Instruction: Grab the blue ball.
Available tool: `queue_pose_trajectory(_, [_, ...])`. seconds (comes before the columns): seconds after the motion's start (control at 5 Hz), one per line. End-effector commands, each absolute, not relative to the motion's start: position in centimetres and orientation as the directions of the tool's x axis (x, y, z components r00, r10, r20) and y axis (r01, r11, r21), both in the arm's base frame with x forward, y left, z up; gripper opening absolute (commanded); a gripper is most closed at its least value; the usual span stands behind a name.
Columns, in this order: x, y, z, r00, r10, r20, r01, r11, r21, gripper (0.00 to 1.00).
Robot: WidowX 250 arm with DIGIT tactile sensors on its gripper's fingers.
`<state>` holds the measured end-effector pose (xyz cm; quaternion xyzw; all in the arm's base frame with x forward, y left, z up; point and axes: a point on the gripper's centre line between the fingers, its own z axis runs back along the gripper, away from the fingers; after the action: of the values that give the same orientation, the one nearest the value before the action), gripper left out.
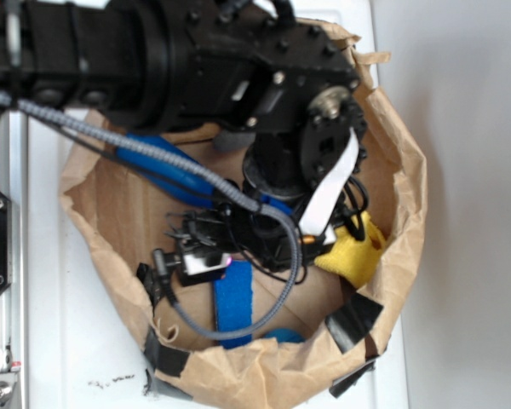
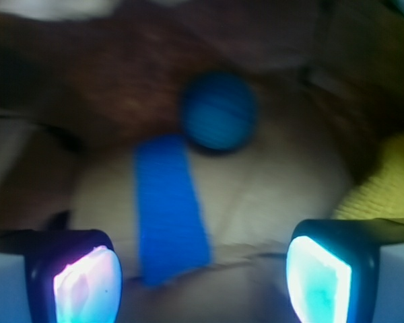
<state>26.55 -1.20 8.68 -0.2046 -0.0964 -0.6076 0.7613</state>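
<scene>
Everything I am working with sits inside the paper bag (image 1: 400,162), and my arm (image 1: 238,60) reaches in from the upper left.

In the exterior view the strip (image 1: 232,304) lies on the bag floor just below my gripper (image 1: 206,256), with the ball (image 1: 283,335) to its lower right, mostly hidden by the near rim. The cloth (image 1: 353,253) rests against the right wall, and the pin (image 1: 166,166) lies at the upper left under the arm. Through the wrist camera the strip (image 2: 170,205) runs away from between my two fingertips (image 2: 87,286), and the ball (image 2: 219,111) sits at its far end, slightly right; the cloth (image 2: 384,182) is at the right edge.
</scene>
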Motion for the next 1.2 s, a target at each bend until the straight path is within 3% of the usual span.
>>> queue_pose_trajectory(0.0, [26.8,-2.0,10.5,0.187,-0.894,0.407,0.980,0.142,-0.138,1.00])
queue_pose_trajectory(0.4, [26.8,-2.0,10.5,0.187,-0.894,0.407,0.980,0.142,-0.138,1.00])
queue_pose_trajectory(0.6, [26.8,-3.4,9.2,0.135,-0.901,0.411,0.991,0.124,-0.054,1.00])
queue_pose_trajectory(1.0, [27.6,-5.2,7.3,0.158,-0.874,0.459,0.986,0.165,-0.024,1.00])
